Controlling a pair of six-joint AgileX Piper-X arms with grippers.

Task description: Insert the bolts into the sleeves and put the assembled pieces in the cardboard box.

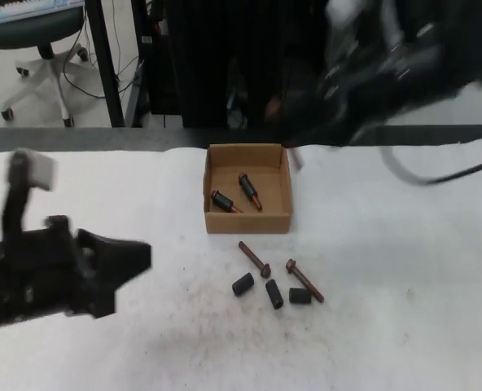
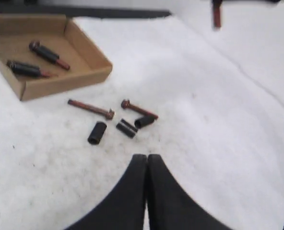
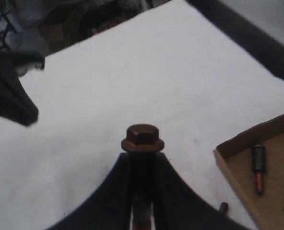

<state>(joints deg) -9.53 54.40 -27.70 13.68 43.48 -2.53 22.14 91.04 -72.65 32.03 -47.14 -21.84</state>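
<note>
The left gripper (image 2: 143, 158) has its two dark fingers pressed together with nothing between them, over the white cloth (image 2: 218, 120). Just beyond the fingertips lie three loose black sleeves (image 2: 97, 132), and just past those two bare bolts (image 2: 90, 109), one of them with its end close against a sleeve. Farther off and to one side of the fingers stands the cardboard box (image 2: 65, 79), with two assembled pieces (image 2: 48, 54) lying apart in it.
</note>
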